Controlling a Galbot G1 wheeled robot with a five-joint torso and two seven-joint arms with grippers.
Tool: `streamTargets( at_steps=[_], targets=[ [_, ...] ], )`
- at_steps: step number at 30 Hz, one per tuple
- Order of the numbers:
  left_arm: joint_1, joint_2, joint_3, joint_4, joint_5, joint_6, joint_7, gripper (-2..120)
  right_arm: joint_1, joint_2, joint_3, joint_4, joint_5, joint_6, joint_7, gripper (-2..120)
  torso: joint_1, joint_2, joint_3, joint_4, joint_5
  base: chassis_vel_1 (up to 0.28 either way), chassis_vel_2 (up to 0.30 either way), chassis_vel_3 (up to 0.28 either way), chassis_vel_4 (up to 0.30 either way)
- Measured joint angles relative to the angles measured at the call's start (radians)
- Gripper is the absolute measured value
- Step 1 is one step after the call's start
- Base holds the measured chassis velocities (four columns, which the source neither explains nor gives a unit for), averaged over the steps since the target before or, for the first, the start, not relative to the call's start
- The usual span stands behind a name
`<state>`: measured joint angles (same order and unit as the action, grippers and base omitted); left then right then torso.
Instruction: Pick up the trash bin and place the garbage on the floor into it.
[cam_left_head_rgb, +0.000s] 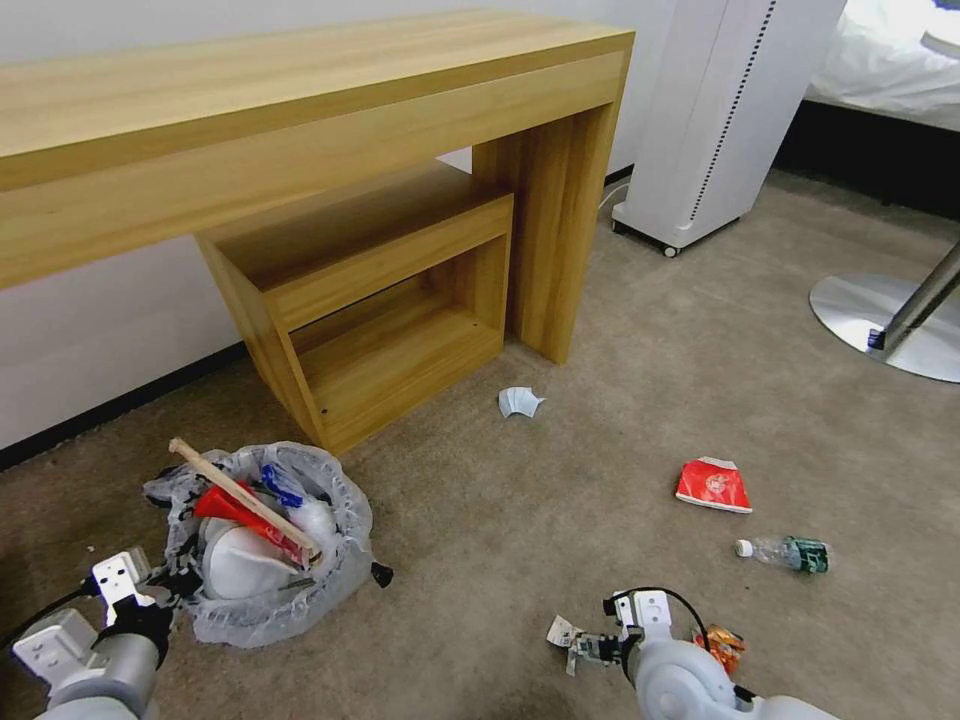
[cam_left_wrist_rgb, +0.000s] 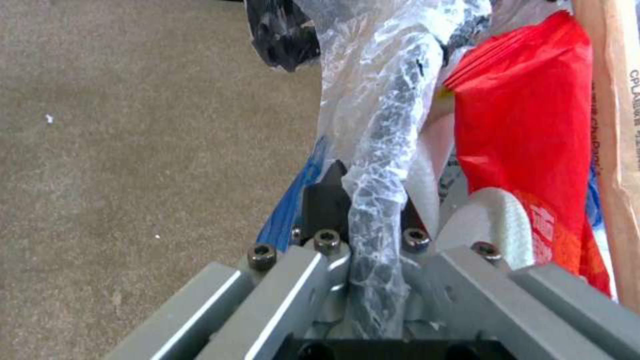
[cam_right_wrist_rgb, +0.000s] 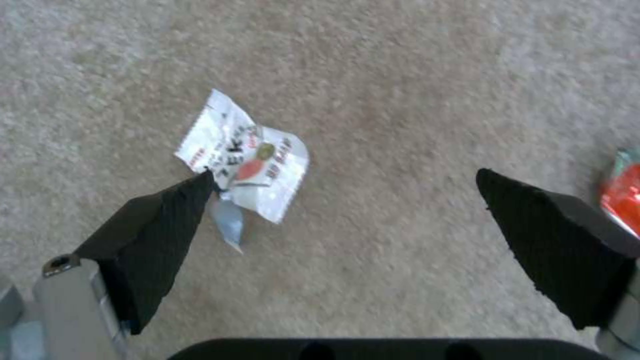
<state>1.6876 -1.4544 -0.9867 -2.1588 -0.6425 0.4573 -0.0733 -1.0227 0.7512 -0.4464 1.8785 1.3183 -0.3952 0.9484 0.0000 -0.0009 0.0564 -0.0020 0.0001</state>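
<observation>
Left gripper (cam_left_wrist_rgb: 373, 220) clamps the trash bin's (cam_left_head_rgb: 265, 545) bag-lined rim; right gripper (cam_right_wrist_rgb: 347, 200) (jaws spread wide, empty) hangs over a white wrapper (cam_right_wrist_rgb: 243, 157) on the floor (cam_left_head_rgb: 600, 470).

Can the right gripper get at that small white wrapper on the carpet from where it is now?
Probably yes. The right gripper is open just above the floor, one finger at the white wrapper's edge, bare carpet around it.
</observation>
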Motion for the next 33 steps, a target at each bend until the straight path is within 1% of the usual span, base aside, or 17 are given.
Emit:
streamTargets(
  at_steps=[3,7,14,21,27,31,33],
  targets=[
    [0.0,-0.003,0.0,-0.001,0.0,-0.001,0.0,1,0.029,0.009,-0.048,-0.018,-0.018,0.012,-0.017,100,0.0,0.0,0.0,0.0,-0.0002,0.0,0.0,0.0,0.0],
    [-0.003,-0.007,0.001,-0.004,0.0,-0.001,0.001,1,0.041,0.023,-0.087,-0.033,-0.031,0.021,-0.023,100,0.0,0.0,0.0,0.0,-0.0001,0.0,0.0,0.0,0.0],
    [-0.002,-0.012,0.001,-0.006,0.002,-0.003,0.002,1,0.054,0.05,-0.128,-0.078,-0.063,0.038,-0.041,100,0.0,0.0,0.0,0.0,-0.0001,0.0,0.0,0.0,0.0],
    [-0.002,-0.016,0.002,-0.006,0.003,-0.011,0.003,1,0.078,0.055,-0.157,-0.103,-0.075,0.048,-0.052,99,0.0,0.0,0.0,0.0,-0.0002,0.0,0.0,0.0,0.0],
    [-0.003,-0.018,0.004,-0.016,0.004,-0.011,0.004,1,0.096,0.063,-0.197,-0.134,-0.096,0.068,-0.064,88,0.0,0.0,0.0,-0.0001,0.0001,0.0,0.0,0.0,0.0],
    [-0.003,-0.018,0.004,-0.016,0.004,-0.011,0.004,1,0.097,0.065,-0.199,-0.138,-0.1,0.071,-0.065,87,0.0,0.0,0.0,0.0,0.0,0.0,0.0,0.0,0.0],
    [-0.004,-0.019,0.006,-0.015,0.004,-0.013,0.005,1,0.098,0.071,-0.207,-0.158,-0.119,0.084,-0.075,75,0.0,0.0,0.0,0.0,0.0,0.0,0.0,0.0,0.0]
  ],
)
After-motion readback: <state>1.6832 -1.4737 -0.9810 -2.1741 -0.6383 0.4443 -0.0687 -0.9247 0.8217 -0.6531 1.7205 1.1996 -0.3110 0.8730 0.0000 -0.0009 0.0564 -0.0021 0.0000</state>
